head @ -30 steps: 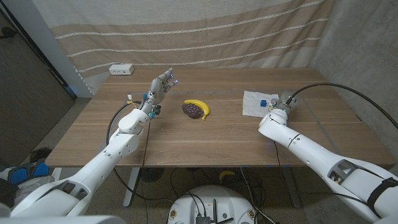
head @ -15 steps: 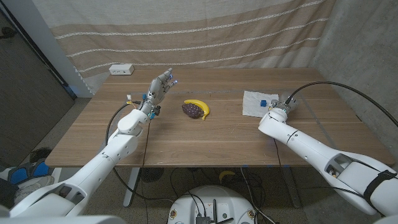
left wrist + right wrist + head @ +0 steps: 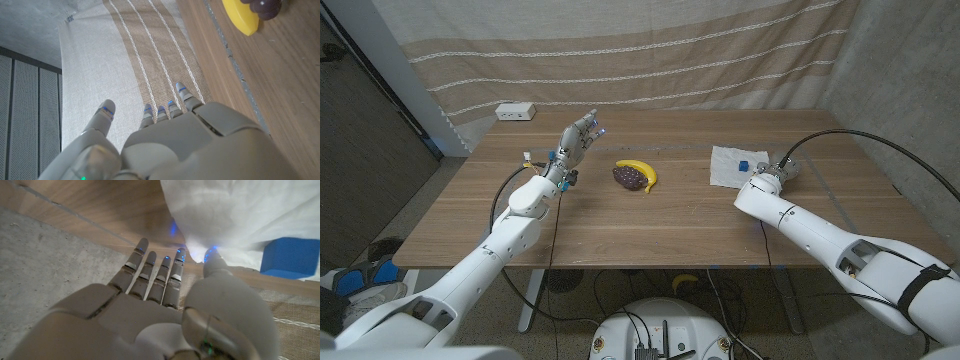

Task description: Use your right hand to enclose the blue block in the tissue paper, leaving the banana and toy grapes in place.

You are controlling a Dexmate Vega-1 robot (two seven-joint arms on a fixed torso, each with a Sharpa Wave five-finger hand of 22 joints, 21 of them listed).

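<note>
One thin tissue paper (image 3: 734,164) lies right of centre with the blue block (image 3: 744,165) on it; flimsy, so lift a loose edge. Right hand (image 3: 165,305), fingers spread and holding nothing, touches its corner.

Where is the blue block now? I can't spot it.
In the head view, the blue block sits on the tissue paper at table right, beside the right hand.
</note>
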